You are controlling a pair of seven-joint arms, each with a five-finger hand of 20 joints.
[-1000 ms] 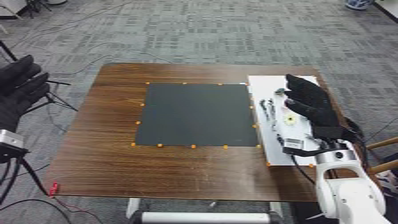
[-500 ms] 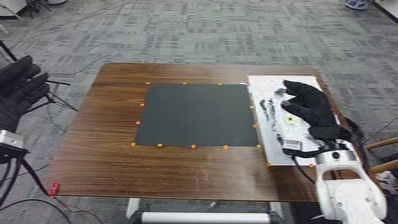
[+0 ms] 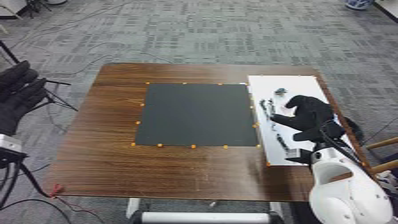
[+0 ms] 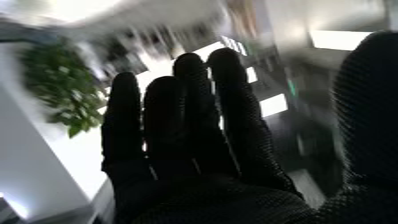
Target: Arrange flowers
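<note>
The right robot hand (image 3: 311,116) is hanging over the right part of the white board (image 3: 300,84), its fingers extending nearly straight and its thumb standing well apart. A small flower (image 3: 281,91) is lying on the board, ahead of the hand and slightly to its left. Dark stems (image 3: 264,104) are lying to the hand's left, near the black mat (image 3: 195,115); another stem (image 3: 282,142) is lying left of the wrist. The left robot hand (image 3: 19,92) is resting open-fingered beyond the surface's (image 3: 98,165) left edge.

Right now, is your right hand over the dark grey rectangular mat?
No, the black-gloved right hand is over the white rectangular board, to the right of the mat.
</note>
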